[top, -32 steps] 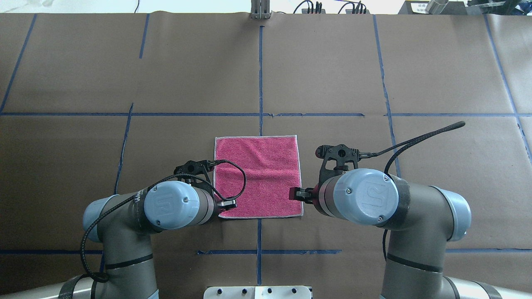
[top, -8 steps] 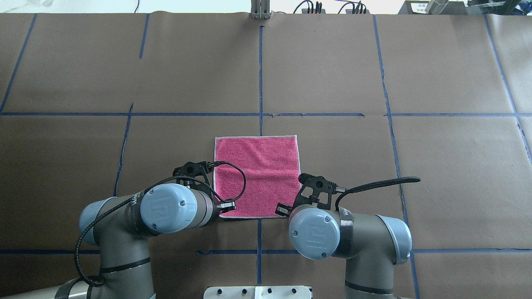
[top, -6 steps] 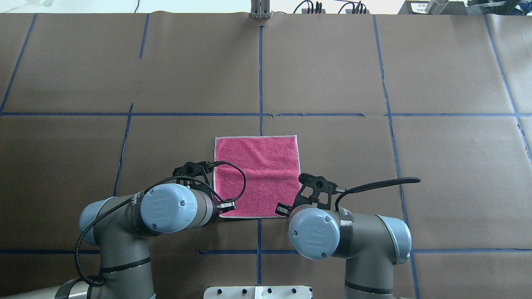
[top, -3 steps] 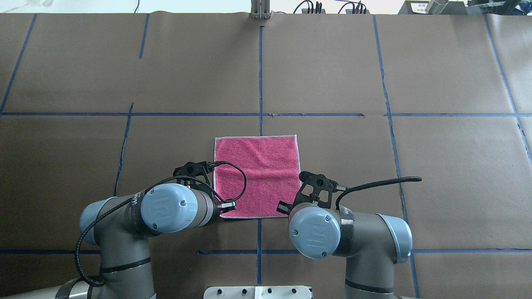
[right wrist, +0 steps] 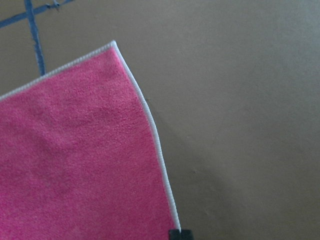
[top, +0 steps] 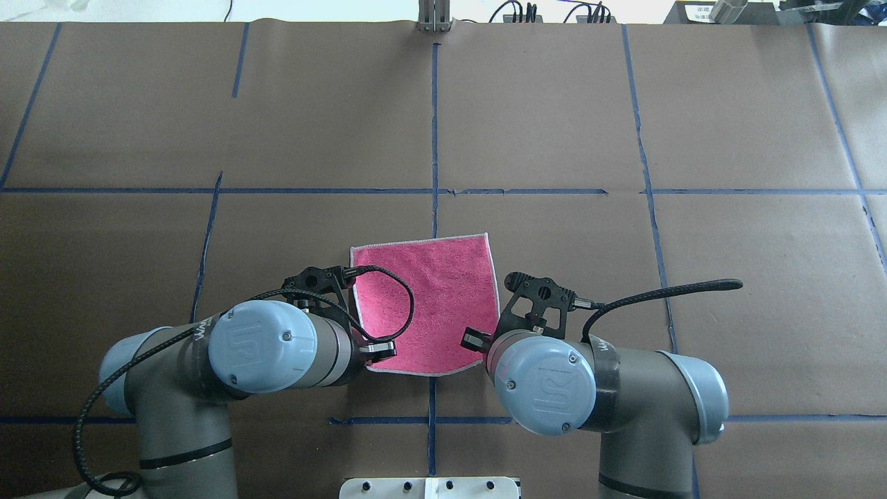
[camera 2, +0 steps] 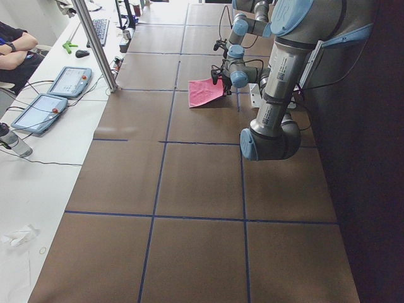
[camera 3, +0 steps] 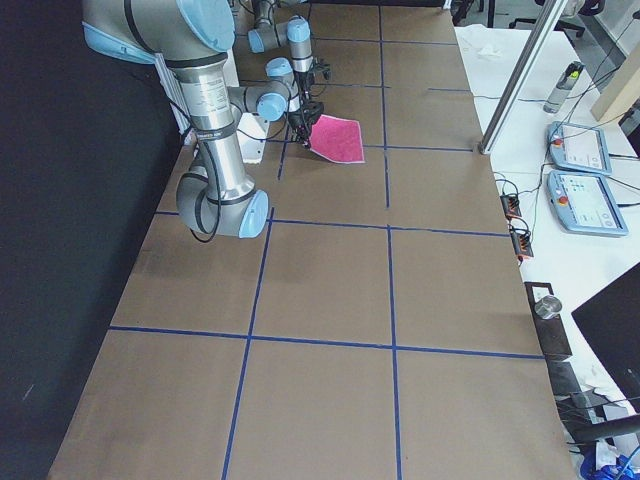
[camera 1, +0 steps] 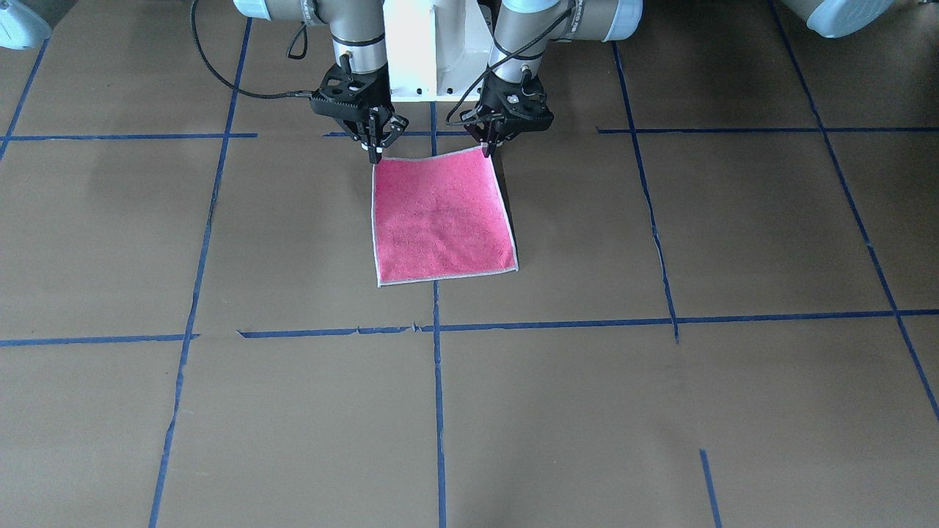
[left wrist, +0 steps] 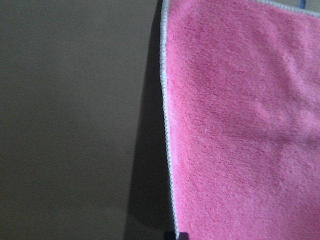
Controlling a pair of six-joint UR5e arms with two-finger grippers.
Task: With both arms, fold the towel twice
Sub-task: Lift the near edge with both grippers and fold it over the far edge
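1. Both arms have pulled up and back toward the base since half a second ago. The towel (top: 429, 305) has come with them: its near edge is now off the tabletop (top: 554, 125), and its far edge has slid a little toward the robot and skewed.
2. My left gripper (camera 1: 487, 149) is pinched tight on the towel's near left corner. On the left wrist camera the whitish border runs straight down into the fingertips (left wrist: 176, 235).
3. My right gripper (camera 1: 375, 152) is clamped the same way on the near right corner, with the border ending at its fingertips (right wrist: 180, 234).
4. I see the towel pink face up, close to the middle of the tabletop's robot-side edge and across the centre blue tape line (top: 434, 125). Its far edge rests on the brown paper and the cloth slopes up to both grippers.
5. From overhead, the left arm's black cable (top: 409, 305) loops across the towel's left part.
6. Just behind the grippers stands the white pedestal base (camera 1: 433, 51). A metal post (camera 2: 95, 44) stands at the tabletop's far edge, with two tablets on the white desk just beyond it.
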